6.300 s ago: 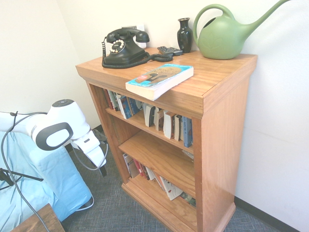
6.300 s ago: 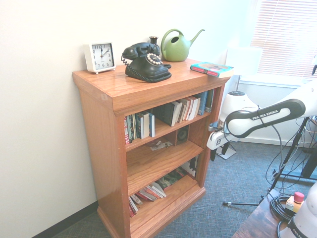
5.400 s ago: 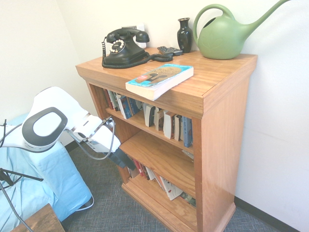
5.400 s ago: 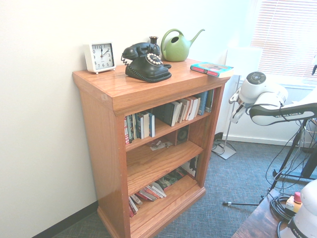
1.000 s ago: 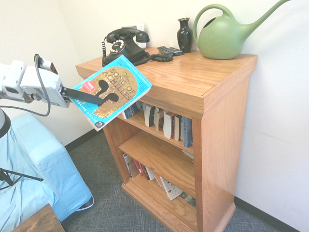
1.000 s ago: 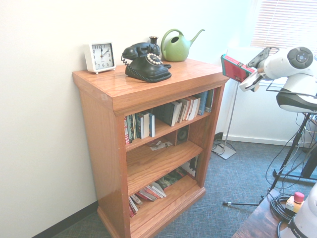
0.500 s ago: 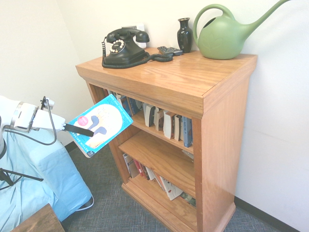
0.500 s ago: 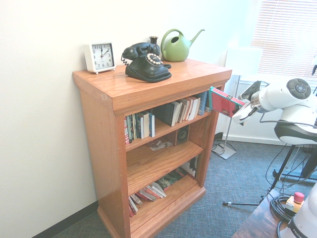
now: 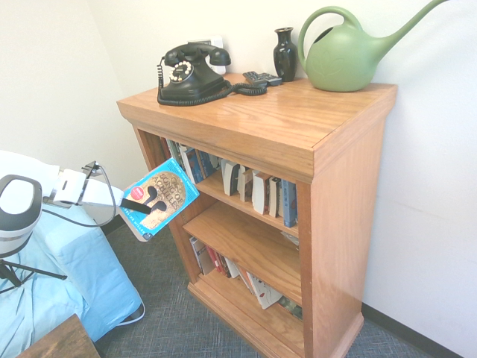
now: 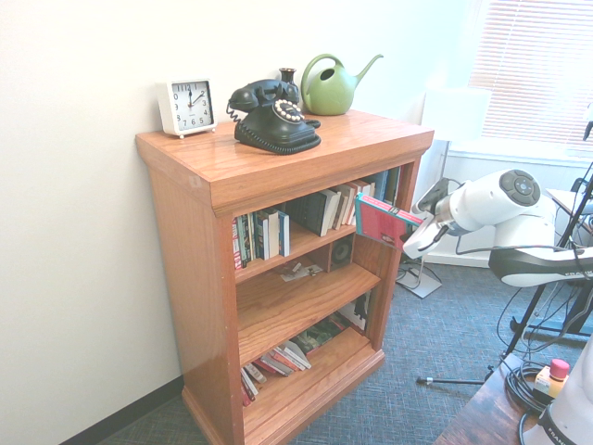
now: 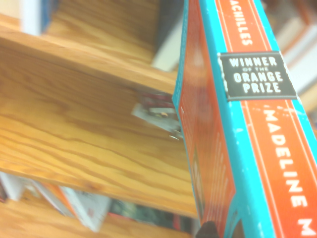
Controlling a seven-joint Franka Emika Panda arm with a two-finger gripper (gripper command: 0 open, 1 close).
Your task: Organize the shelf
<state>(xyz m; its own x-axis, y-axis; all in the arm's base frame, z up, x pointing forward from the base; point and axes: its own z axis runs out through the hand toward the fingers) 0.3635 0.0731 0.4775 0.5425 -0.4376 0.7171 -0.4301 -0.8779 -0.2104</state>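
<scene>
Down from level with the shelf's top board earlier, the turquoise paperback (image 9: pixel 159 197) now hangs before the upper tier's opening, carried by the white arm's claw (image 9: pixel 139 205), which is clamped on its lower edge. The book tilts, its cover with a dark helmet design facing up and outward in the first exterior view, its red back cover (image 10: pixel 382 222) showing in the second. Seen close from the wrist, its orange-and-turquoise spine (image 11: pixel 250 124) bears a black "Winner of the Orange Prize" badge. Just behind the book stands the shelf (image 9: pixel 339 201), a warm orange-brown bookcase set against the white wall on grey carpet. Its upper tier holds a row of upright books (image 9: pixel 253 188); the middle tier holds only a few small items (image 10: pixel 301 271), and slanting books (image 10: pixel 278 360) lie along the lowest. Farther back, on the top board, sit a black rotary telephone (image 9: pixel 190 73), a small dark vase (image 9: pixel 285 54), a green watering can (image 9: pixel 349 54) and, at the wall end, a white alarm clock (image 10: pixel 186 107).
</scene>
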